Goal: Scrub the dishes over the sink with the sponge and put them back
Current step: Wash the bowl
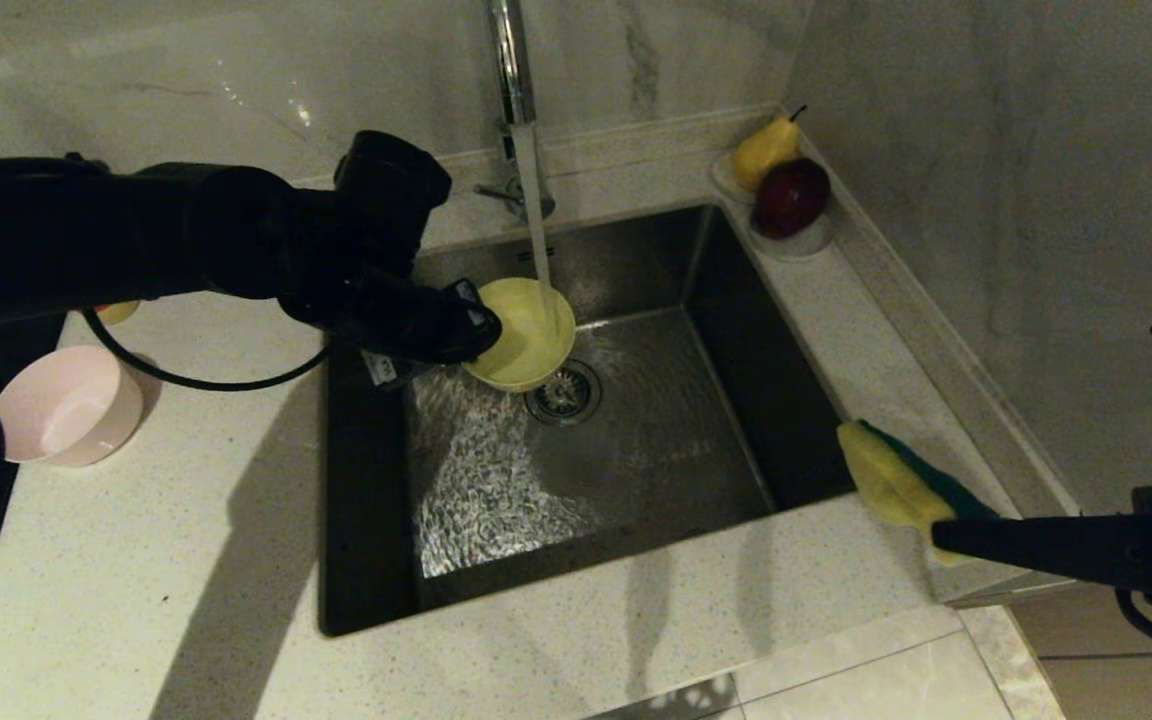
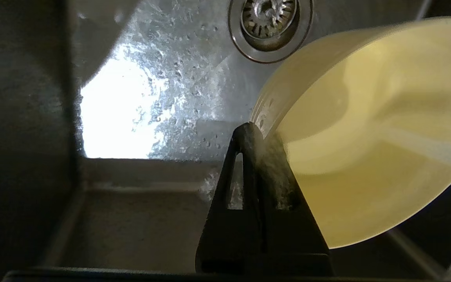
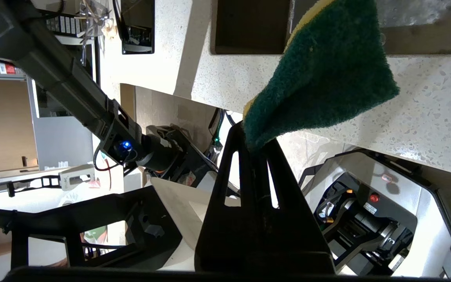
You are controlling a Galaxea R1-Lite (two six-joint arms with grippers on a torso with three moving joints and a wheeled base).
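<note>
Head view high over sink [image 1: 576, 420], wrist views close behind jaws, left shares drain [image 2: 269, 23]

The bulky matte-black left arm [image 1: 136, 240] carried a looping black cable [image 1: 186, 375] and a small white label [image 1: 383, 370]. Both grippers ended in black tapered fingers [image 3: 257, 196] with triangular cut-outs.

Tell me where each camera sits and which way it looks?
Head: up high, looking down at the sink; both arms show.
Left wrist: behind the left gripper, which pinches the yellow bowl over the drain.
Right wrist: behind the right gripper, which holds the sponge.
Shared: head and left wrist both show bowl and drain.
</note>
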